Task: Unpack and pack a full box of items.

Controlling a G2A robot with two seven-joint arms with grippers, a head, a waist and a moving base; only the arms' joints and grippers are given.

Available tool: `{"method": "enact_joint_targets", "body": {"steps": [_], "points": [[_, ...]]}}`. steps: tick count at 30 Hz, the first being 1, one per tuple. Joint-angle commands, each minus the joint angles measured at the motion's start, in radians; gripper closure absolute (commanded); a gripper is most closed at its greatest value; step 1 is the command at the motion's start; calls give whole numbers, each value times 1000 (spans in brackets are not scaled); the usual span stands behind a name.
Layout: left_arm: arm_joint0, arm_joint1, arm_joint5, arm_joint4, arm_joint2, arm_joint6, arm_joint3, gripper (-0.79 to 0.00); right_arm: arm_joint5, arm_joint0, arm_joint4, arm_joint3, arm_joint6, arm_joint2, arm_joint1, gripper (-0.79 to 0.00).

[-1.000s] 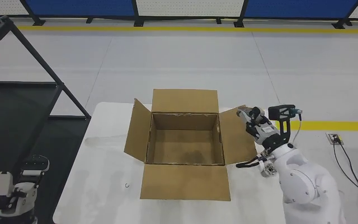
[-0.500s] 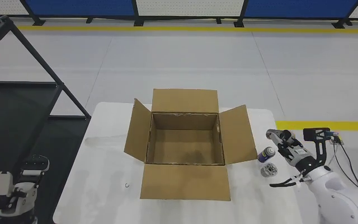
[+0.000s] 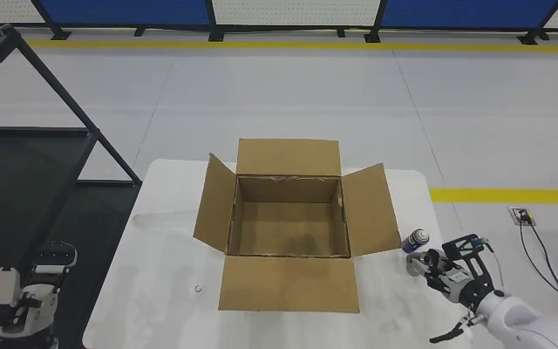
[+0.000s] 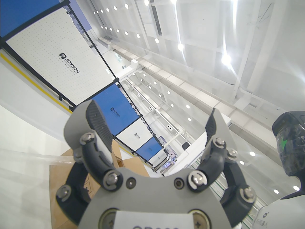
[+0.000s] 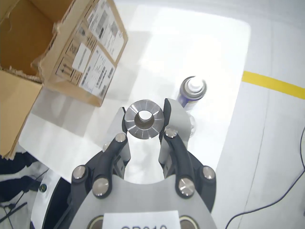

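right gripper (image 5: pixel 145 109) fingers clamped the steel ring (image 5: pixel 153 125); left gripper (image 4: pixel 154 109) fingers stood open. the ring was judged heavy and slick; its outer wall suited gripping.

Pale grey floor (image 3: pixel 288 87), crossed by a yellow line (image 3: pixel 261 44) along the far side and a yellow stripe (image 3: pixel 497 195) at the right; behind, blue panels (image 3: pixel 122 10) and a white perforated panel (image 3: pixel 296 9); white round-cornered table (image 3: pixel 166 262); black metal frame (image 3: pixel 77 112) beside it; overhead, white ceiling (image 4: pixel 214 13) with rows of round lamps (image 4: pixel 181 46)
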Motion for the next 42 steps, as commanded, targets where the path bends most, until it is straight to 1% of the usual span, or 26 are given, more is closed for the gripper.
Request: {"method": "enact_joint_targets", "body": {"steps": [1, 11, 12, 15, 17, 21, 24, 27, 31, 36, 42], "points": [[0, 0, 0, 0, 0, 0, 0, -785, 0, 1, 2, 0, 2, 1, 0, 0], [0, 0, 0, 0, 0, 0, 0, -785, -10, -4, -6, -6, -5, -4, 1, 0], [0, 0, 0, 0, 0, 0, 0, -785, -33, -11, -23, -16, -17, -15, 3, 0], [0, 0, 0, 0, 0, 0, 0, -785, -46, -21, -91, -26, -32, -39, 9, 0], [0, 0, 0, 0, 0, 0, 0, -785, -72, -27, -155, -28, -59, -64, 14, 0], [0, 0, 0, 0, 0, 0, 0, -785, -94, -37, -294, -7, -141, -112, 20, 0], [0, 0, 0, 0, 0, 0, 0, -785, -68, -45, -381, 21, -203, -141, 22, 0], [0, 0, 0, 0, 0, 0, 0, -785, -37, -39, -437, 53, -229, -169, 25, 0], [0, 0, 0, 0, 0, 0, 0, -785, 16, -20, -493, 81, -234, -213, 26, 0], [0, 0, 0, 0, 0, 0, 0, -785, 73, 18, -551, 115, -213, -270, 26, 0], [0, 0, 0, 0, 0, 0, 0, -785, 117, 62, -569, 164, -206, -313, 26, 0]]}}
